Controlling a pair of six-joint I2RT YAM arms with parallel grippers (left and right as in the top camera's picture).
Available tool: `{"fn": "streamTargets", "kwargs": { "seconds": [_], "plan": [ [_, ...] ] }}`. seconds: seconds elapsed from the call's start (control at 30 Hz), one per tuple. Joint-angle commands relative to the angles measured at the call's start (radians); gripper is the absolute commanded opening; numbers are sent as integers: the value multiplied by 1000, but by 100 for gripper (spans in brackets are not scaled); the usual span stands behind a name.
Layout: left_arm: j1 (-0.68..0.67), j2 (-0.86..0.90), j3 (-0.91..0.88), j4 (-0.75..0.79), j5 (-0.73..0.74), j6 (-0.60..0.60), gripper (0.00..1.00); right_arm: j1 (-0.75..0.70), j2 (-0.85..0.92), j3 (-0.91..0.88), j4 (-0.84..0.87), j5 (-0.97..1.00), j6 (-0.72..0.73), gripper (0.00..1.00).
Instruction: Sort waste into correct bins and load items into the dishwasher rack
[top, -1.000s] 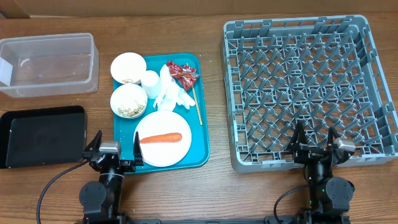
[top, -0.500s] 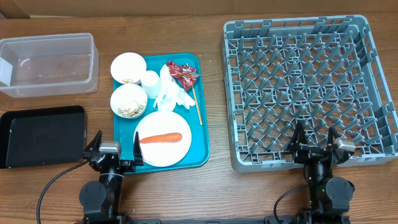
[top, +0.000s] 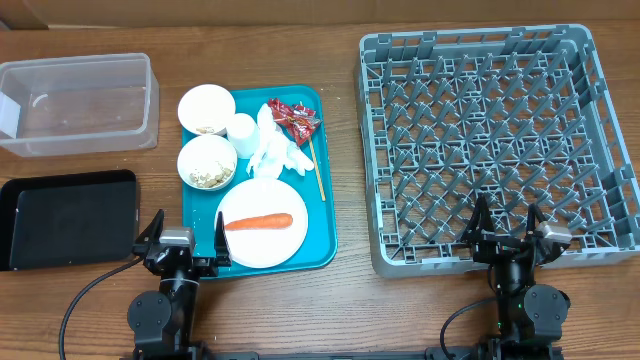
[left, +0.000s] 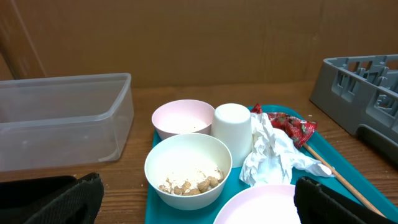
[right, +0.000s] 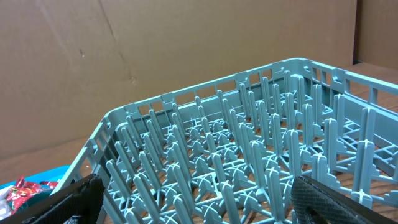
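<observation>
Wooden tabletop (top: 350, 300) with brown cardboard behind it fills my feeds. On the overhead view the left gripper (top: 185, 230) has its jaws spread wide, holding and touching nothing. It is parked at the tray's 7 o'clock corner, with its inner finger overlapping the teal tray (top: 325, 200) edge. The right gripper (top: 505, 222) is just as wide open and empty, sitting at the 6 o'clock rim of the grey dishwasher rack (top: 490, 130).

Outward from the left jaws is the white plate (top: 262, 245), carrying a carrot (top: 258, 222) whose long axis runs 9 to 3. The 9 o'clock end is the tip. At the plate's 11 o'clock is a bowl with crumbs (left: 186, 168), and beyond it toward 12 a second bowl (left: 183, 118) with a white cup (left: 232, 130) touching it. A crumpled napkin (left: 270, 155) and a red wrapper (left: 292, 127) lie at the cup's 3 o'clock. A wooden stick (top: 315, 168) runs roughly 12 to 6 beside them.

Left of the tray, a clear bin (top: 75, 100) sits at 10 o'clock and a black bin (top: 70, 220) at 8.
</observation>
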Motion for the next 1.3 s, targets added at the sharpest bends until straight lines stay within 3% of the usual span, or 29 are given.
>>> {"fn": "streamTargets", "kwargs": {
  "seconds": [0.0, 0.43, 0.53, 0.77, 0.87, 0.93, 1.07, 1.27],
  "plan": [
    [5, -11, -9, 5, 3, 12, 100, -5, -12, -10, 3, 10, -5, 100],
    [5, -11, -9, 27, -14, 8, 100, -5, -12, -10, 3, 10, -5, 100],
    [4, -11, -9, 37, 149, -109, 100, -5, -12, -10, 3, 10, -5, 100],
    [4, -11, 5, 194, 421, -125, 100, -5, -12, -10, 3, 10, -5, 100],
    [5, -11, 61, 203, 415, -177, 99, -5, -12, -10, 3, 10, -5, 100],
    [5, -7, 130, 151, 370, -177, 100, -5, -12, -10, 3, 10, -5, 100],
    [5, 63, 332, -99, 232, -174, 100, -5, -12, -10, 3, 10, -5, 100],
    [5, 423, 694, -422, 237, -97, 100, -5, -12, -10, 3, 10, -5, 100]
  ]
}}
